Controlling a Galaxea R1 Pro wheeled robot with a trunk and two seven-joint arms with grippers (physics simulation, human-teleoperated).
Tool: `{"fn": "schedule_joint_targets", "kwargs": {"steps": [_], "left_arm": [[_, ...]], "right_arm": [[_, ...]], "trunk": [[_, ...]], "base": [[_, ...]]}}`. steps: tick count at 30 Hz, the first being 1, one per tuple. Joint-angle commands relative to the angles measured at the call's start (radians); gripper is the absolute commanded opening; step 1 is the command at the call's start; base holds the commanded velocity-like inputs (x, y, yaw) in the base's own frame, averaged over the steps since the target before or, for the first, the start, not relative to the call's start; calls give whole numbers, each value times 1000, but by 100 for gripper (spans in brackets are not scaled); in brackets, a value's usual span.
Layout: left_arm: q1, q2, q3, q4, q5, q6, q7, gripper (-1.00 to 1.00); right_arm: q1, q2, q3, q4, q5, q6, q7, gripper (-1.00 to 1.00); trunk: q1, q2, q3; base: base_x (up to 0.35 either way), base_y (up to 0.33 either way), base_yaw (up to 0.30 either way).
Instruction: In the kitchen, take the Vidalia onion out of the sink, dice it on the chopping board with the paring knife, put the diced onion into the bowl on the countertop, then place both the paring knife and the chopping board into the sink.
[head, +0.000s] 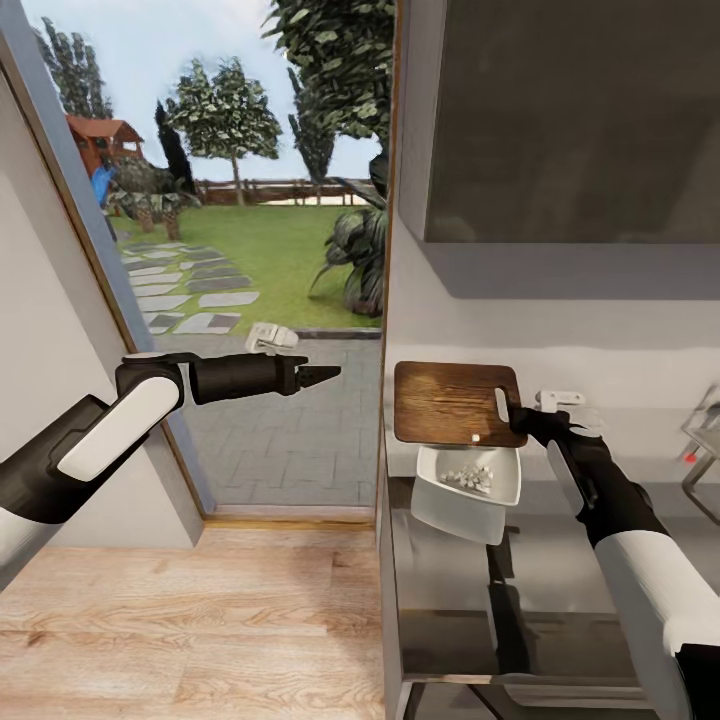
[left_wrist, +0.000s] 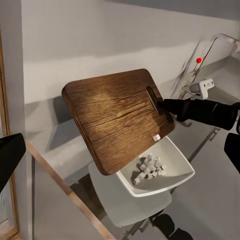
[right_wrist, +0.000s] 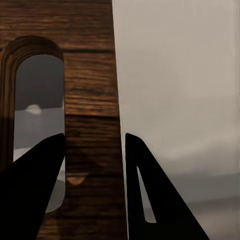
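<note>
Right gripper (head: 522, 420) jaws clamp unlabelled chopping board (head: 450, 400) above bowl (head: 470, 478).

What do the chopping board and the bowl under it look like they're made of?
The chopping board looks like dark brown wood with a smooth finish: clear grain lines run across it. The bowl looks like white glazed ceramic, smooth and uniform, though plastic can't be ruled out.

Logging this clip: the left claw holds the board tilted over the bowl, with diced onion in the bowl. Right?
Not quite. The right claw holds the board by its slot end, as the head view shows; the left claw hangs free. The board is tilted over the bowl, which holds diced onion.
</note>
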Motion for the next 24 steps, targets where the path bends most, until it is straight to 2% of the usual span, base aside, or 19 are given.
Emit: {"fn": "schedule_joint_targets", "kwargs": {"steps": [1, 24], "left_arm": [[-1, 1, -1, 0, -1, 2, -3, 100], [-1, -1, -1, -1, -1, 2, -2, 100]], "right_arm": [[-1, 0, -2, -1, -10, 5, 1, -100], [-1, -5, -9, -9, -10, 17, -1, -100]], "trunk": [[0, -1, -2], [0, -1, -2]], "base": [[0, 0, 0], [-1, -4, 0]]}}
